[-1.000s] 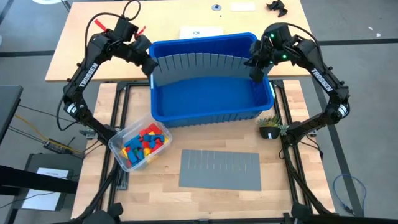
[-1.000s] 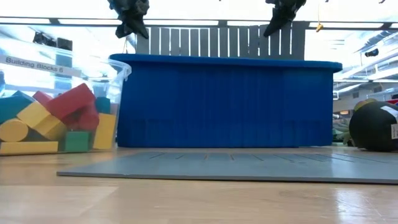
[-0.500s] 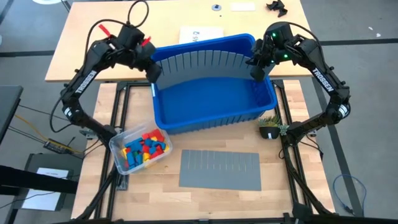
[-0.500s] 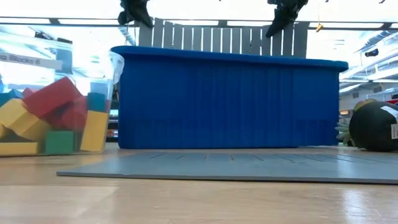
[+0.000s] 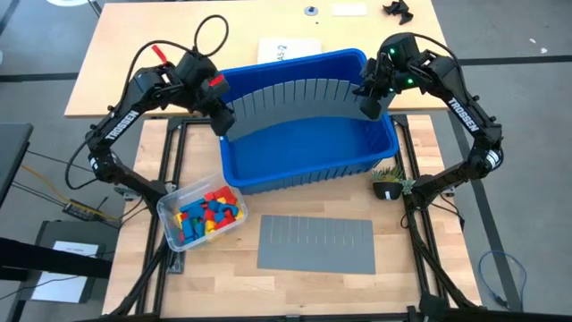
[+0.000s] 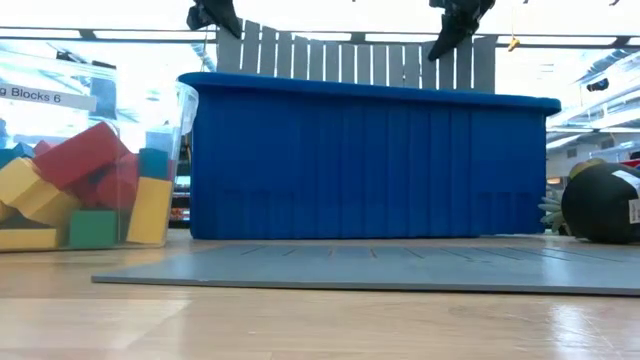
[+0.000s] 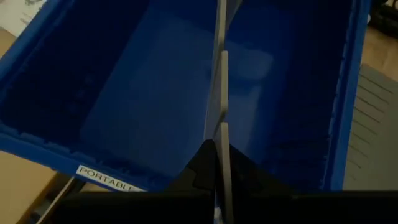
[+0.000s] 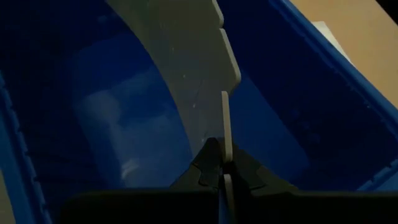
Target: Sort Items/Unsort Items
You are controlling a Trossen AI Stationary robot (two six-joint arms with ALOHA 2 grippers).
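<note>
Both pincers, left gripper (image 5: 223, 121) and right gripper (image 5: 368, 100), pinch the grey divider sheet (image 5: 295, 94); the colourful toy blocks (image 5: 207, 213) lie well below the left one.

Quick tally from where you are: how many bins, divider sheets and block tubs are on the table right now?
Blue bin: 1
Grey slotted divider sheets: 2, one bowed inside the bin, gripped at its ends by the left gripper and right gripper; one flat on the table
Clear tub of blocks: 1
Total: 4
</note>
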